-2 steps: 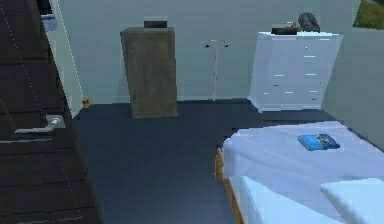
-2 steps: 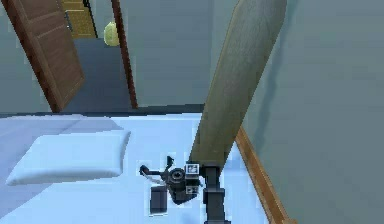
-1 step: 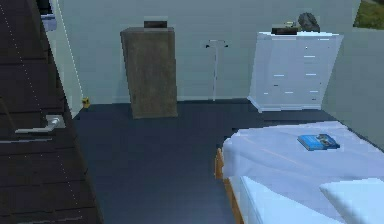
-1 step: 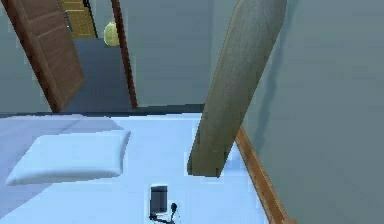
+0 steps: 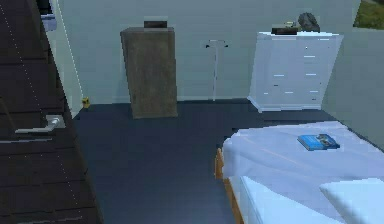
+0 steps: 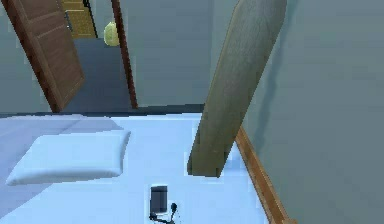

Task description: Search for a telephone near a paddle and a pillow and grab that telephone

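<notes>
The bed point(image 6: 165, 140) is seen spread wide across the arm side view, its pale sheet taken as the working surface; a long tan shaft point(image 6: 235, 85), judged to be the paddle, is seen slanting up from the sheet; a white pillow point(image 6: 72, 158) is laid flat toward that view's left; and low in the view, between the two, a small dark slab is picked out and taken to be the telephone point(image 6: 158, 200), lying flat on the sheet near the shaft's lower end and somewhat apart from the pillow. How the claw stands cannot be told from these views.

Trouble is expected from the shaft first; if the arm is run out before the base is lined up, the shaft may be struck and tipped onto the telephone. The telephone is thin and flat on soft bedding; it may be pressed down or slid aside rather than lifted. A tiny dark thing point(image 6: 175, 210) is noted just beside it; it is the claw's own tip, not another item.
</notes>
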